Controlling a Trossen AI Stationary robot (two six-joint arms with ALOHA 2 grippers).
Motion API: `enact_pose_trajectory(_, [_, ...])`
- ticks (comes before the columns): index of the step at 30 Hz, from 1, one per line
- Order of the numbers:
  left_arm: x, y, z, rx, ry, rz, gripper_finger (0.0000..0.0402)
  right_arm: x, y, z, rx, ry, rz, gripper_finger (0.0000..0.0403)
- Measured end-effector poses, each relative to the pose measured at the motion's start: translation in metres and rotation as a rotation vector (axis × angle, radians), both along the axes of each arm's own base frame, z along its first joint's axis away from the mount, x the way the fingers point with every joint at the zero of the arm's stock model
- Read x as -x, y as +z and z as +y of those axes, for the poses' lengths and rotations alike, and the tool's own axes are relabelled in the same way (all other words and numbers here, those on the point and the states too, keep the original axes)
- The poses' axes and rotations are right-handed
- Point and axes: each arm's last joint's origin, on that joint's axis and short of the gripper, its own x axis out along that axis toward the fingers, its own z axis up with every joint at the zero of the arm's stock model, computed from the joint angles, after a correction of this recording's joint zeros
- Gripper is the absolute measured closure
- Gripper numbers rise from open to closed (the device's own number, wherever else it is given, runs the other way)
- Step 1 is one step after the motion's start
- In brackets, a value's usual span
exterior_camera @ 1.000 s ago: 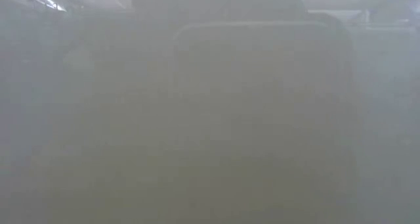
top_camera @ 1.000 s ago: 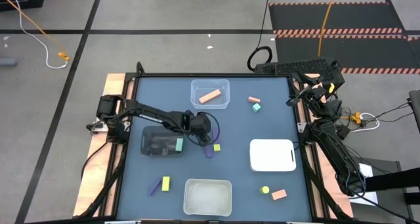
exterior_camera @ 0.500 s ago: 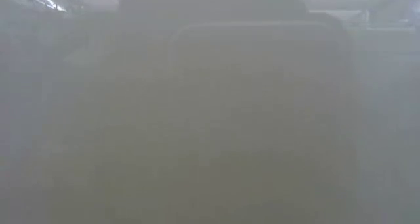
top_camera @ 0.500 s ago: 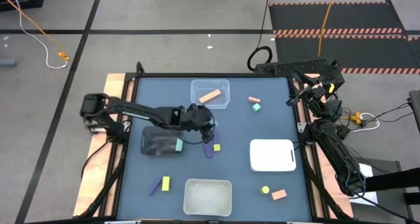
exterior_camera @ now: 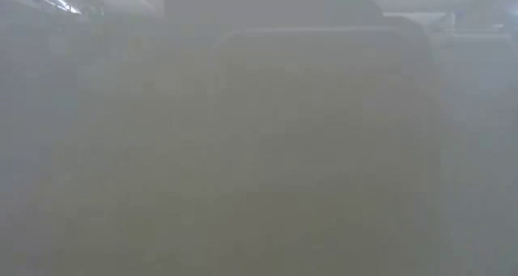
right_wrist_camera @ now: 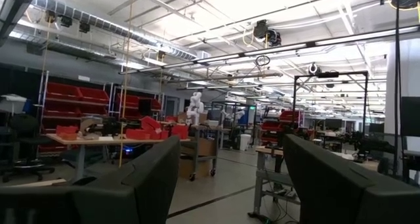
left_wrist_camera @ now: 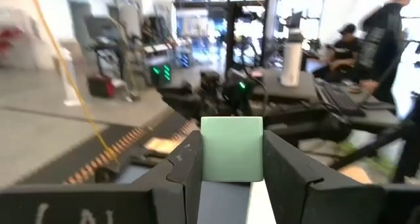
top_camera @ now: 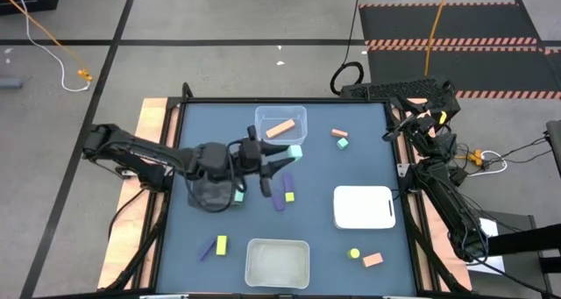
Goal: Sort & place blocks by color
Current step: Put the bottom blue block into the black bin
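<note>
My left gripper (top_camera: 289,157) is raised over the table's middle, near the clear bin (top_camera: 280,125), and is shut on a teal cube (left_wrist_camera: 231,148). The clear bin contains an orange bar (top_camera: 280,128). A second teal block (top_camera: 238,195) lies in the black tray (top_camera: 203,192). Purple (top_camera: 279,202) and yellow-green (top_camera: 289,196) blocks lie on the mat below the gripper. Other blocks lie far right (top_camera: 340,138), near left (top_camera: 216,245) and near right (top_camera: 364,257). My right gripper (right_wrist_camera: 226,178) is open and waits raised beyond the table's right edge. The low view shows only haze. My left gripper pinches the teal cube (left_wrist_camera: 231,152) between its two fingers (left_wrist_camera: 187,165), one on each of two opposite faces. The fingers lie about level and come from the table's left. The cube is lifted clear of the table, and its outer face (top_camera: 295,152) sticks out past the fingertips.
A white lidded container (top_camera: 363,207) sits right of centre. A pale tray (top_camera: 277,262) sits at the near edge. The blue mat (top_camera: 368,163) shows bare between them. People are at desks in the room beyond, seen in the left wrist view.
My left gripper has risen from above the purple and yellow-green blocks and tipped from pointing down to about level. It has carried the teal cube up and a little toward the far right. The arm's rear joints have swung back toward the table's left edge.
</note>
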Motion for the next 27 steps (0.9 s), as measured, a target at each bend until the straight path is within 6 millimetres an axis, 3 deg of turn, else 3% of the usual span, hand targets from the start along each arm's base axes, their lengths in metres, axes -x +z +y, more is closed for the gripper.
enact_pose_trajectory(5, [0.003,0.005,-0.009,-0.053,0.026,-0.035,0.0278,0.0,0.0,0.0,-0.003,0.0,0.001,0.014])
enact_pose_trajectory(11, [0.002,-0.006,-0.012,-0.031,0.034,0.062,0.0278,0.0,0.0,0.0,-0.003,0.0,0.001,0.014])
enact_pose_trajectory(18, [0.01,-0.038,-0.02,0.128,0.07,0.327,0.0278,0.0,0.0,0.0,-0.003,0.0,0.001,0.014])
enact_pose_trajectory(27, [0.036,-0.074,-0.03,0.354,0.213,0.638,0.0278,0.0,0.0,0.0,-0.003,0.0,0.001,0.014])
